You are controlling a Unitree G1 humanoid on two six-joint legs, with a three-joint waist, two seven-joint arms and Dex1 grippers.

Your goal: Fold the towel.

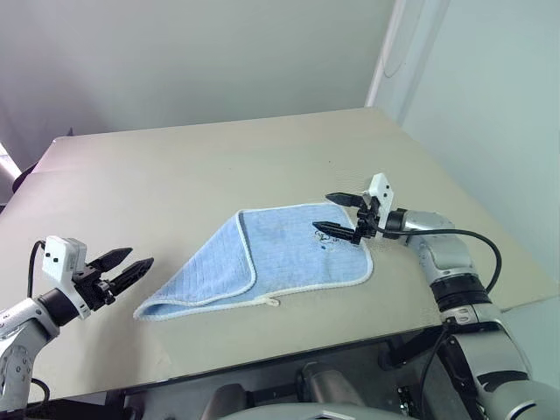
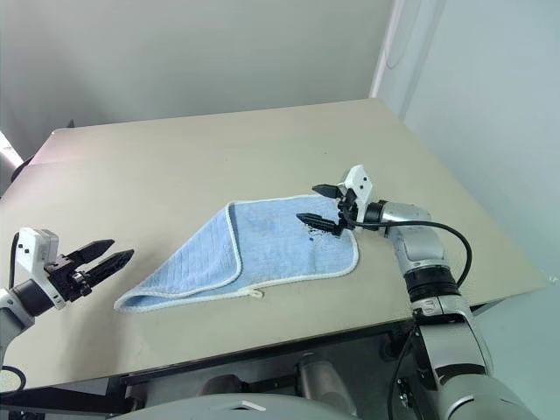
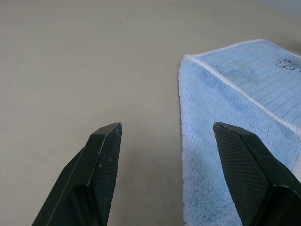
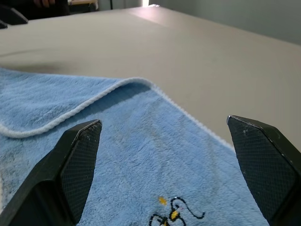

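Right gripper (image 1: 337, 215) hovers wide open over the right end of the towel (image 1: 262, 258), which stretches left to right mid-table, while the open left gripper (image 1: 127, 266) waits just off its left corner.

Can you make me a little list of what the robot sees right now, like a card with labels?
towel: light blue, white edge, one side folded over, flat on the table
picture on towel: small dark drawing near one corner
left end effector: open, beside the towel's folded end, holding nothing
right end effector: open, over the corner with the drawing
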